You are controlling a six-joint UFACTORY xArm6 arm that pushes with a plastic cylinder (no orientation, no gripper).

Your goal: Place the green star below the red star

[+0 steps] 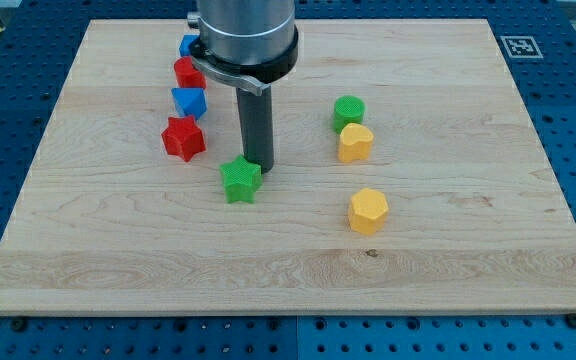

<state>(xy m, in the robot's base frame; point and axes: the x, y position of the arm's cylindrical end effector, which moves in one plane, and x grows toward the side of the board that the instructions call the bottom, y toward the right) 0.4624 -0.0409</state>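
The green star (pixel 240 180) lies on the wooden board (pixel 448 250), left of the middle. The red star (pixel 183 138) lies up and to the view's left of it, about a block's width apart. My tip (pixel 261 165) rests on the board right at the green star's upper right edge, touching or nearly touching it. The dark rod rises from there to the arm's grey body at the view's top.
A blue block (pixel 188 101), a red block (pixel 188 72) and another blue block (pixel 189 45) form a column above the red star. A green cylinder (pixel 348 110) and a yellow block (pixel 355 142) stand right of the rod. A yellow hexagon (pixel 368 210) lies lower right.
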